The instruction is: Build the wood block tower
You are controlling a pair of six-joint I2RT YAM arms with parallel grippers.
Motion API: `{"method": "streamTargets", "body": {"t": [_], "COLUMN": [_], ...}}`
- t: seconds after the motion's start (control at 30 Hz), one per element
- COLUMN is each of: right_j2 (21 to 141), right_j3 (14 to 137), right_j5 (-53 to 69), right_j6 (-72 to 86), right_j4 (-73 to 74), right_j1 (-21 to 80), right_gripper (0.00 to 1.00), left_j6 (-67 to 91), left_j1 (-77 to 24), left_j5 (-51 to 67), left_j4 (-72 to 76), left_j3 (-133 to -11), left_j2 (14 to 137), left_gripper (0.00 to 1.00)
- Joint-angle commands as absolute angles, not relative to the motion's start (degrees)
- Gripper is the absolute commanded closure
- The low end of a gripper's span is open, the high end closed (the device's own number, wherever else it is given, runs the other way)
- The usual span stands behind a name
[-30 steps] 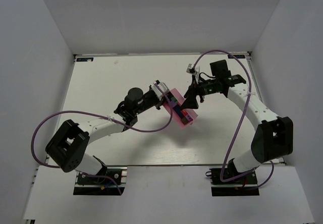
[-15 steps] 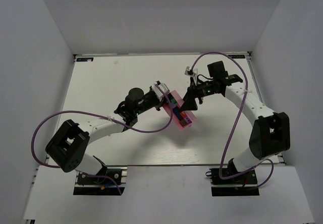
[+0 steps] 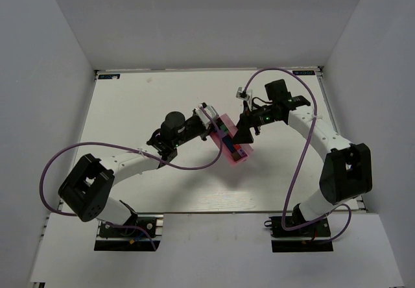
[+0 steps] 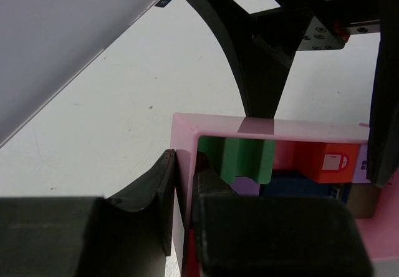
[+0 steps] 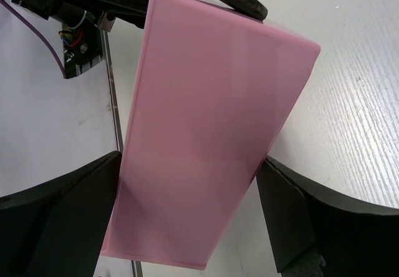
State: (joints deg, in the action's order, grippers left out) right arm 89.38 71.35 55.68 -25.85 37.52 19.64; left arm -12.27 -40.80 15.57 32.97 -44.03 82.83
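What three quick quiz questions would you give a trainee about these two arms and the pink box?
1. True or false: the left hand pinches a wall of the pink box.
2. Which colour is the block in the box's corner beside that hand? A green, B yellow, C white.
3. Fill in: the fingers of the right hand stand spread, one on either side of the ____.

Key
1. True.
2. A, the green block.
3. Box.
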Motion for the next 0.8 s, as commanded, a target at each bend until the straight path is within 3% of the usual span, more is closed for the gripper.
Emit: {"method": "streamTargets", "body": {"t": [0.0,0.1,0.23,0.3,0.43,0.47,0.57,0.67,0.7,0.77], "right_j2": [90.0,89.9,90.3,90.7,90.5,90.3,89.7,89.1,88.5,88.0], "right_j3": [71.4,71.4,71.5,71.8,71.6,71.6,71.7,71.4,71.0,70.6], "right_j5": [53.7,54.1,54.0,54.1,54.3,54.4,54.3,53.3,52.4,51.7], "right_j6": [-26.5,-26.4,-26.5,-27.0,-27.6,-27.6,-27.4,-26.5,-26.4,-25.4], "right_j4": [38.0,38.1,38.7,39.5,39.8,39.6,39.4,38.4,37.7,36.5], "right_j1": [19.9,20.1,20.1,20.0,20.1,20.1,20.0,19.9,19.8,19.8], "right_gripper": [0.09,0.13,0.4,0.47,0.75,0.86,1.0,1.0,1.0,1.0], "left_j6": [-10.3,-10.8,-11.3,-11.3,-11.9,-11.9,-11.9,-11.9,-12.4,-12.4], "left_j1": [-41.7,-41.7,-42.2,-42.2,-42.7,-42.7,-42.7,-42.7,-42.7,-42.7], "left_j5": [16.6,16.6,16.1,15.5,14.8,14.8,13.6,12.9,12.9,12.4], "left_j4": [39.0,39.0,38.5,38.0,36.3,36.3,34.2,32.3,31.7,30.3], "left_j3": [-48.0,-48.6,-49.1,-49.7,-50.8,-51.4,-51.4,-51.9,-51.9,-51.9], "left_j2": [78.1,78.1,78.1,78.7,78.7,78.7,78.7,78.7,78.7,78.7], "left_gripper": [1.0,1.0,1.0,1.0,1.0,1.0,1.0,0.77,0.62,0.52]}}
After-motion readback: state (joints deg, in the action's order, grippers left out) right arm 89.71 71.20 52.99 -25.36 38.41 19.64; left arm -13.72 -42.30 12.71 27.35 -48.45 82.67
